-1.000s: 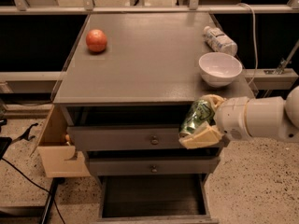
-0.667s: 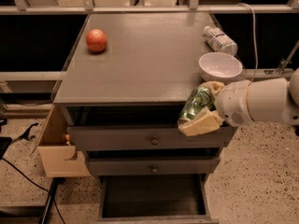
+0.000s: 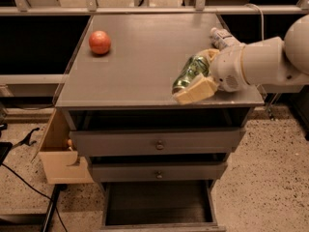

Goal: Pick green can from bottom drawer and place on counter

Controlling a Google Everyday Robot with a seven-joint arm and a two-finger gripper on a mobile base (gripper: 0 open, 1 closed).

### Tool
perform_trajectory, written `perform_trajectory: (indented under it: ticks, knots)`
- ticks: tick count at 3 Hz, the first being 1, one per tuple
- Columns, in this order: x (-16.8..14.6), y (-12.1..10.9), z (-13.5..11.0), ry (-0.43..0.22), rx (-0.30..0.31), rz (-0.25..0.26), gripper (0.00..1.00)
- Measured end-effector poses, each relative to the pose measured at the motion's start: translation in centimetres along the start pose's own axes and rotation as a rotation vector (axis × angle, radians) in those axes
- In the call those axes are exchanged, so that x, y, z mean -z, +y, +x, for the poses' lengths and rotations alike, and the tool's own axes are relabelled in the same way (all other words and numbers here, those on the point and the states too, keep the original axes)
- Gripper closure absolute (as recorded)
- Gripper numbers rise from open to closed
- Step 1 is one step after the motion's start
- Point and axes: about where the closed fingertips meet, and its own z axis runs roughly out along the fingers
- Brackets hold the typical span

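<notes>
**A:** The gripper (image 3: 192, 77), where is it, and does it have anything?

**B:** It is over the front right part of the counter (image 3: 140, 62), near the front edge, and it is clamped on the can (image 3: 188, 74). One of its cream fingers (image 3: 195, 91) lies below the can. The other shows only as a sliver at the can's far end.

**A:** Is the can resting on the counter?

**B:** No, it is held above the counter. The lower finger covers the can's underside.

**A:** What else is hard to make out?

**B:** The white arm (image 3: 270, 59) runs off the right edge of the view. It also covers most of the bottle (image 3: 221, 35) behind it, so only the bottle's upper part shows. The bottom drawer (image 3: 159, 222) stands open, with a dark inside, and its front is cut off by the lower edge. A box (image 3: 60, 163) on the left of the cabinet holds something small and orange that I cannot name.

**A:** Which way does the can point?

**B:** It is tilted, not upright. Its long axis runs diagonally, with the near end low and to the left by the front edge, and the far end up and to the right toward the wrist. I cannot make out which end is the top.

**A:** Anything else on the counter?

**B:** An apple (image 3: 100, 42) at the back left, well apart from the can.
</notes>
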Motion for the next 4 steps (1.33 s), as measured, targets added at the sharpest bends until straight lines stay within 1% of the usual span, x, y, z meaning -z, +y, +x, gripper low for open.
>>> perform_trajectory:
  ticks: [1,2,3,4]
  knots:
    - [-2.1,-1.7,-2.0,-0.023,0.023,-0.009,1.0]
    - [-5.0,-3.1,-3.6,-0.046,0.041,-0.026,1.0]
    - [-9.0,-4.3,-4.5,-0.054,0.051,-0.05,1.0]
    - [-11.5,-4.8,-4.5,-0.056,0.05,-0.068,1.0]
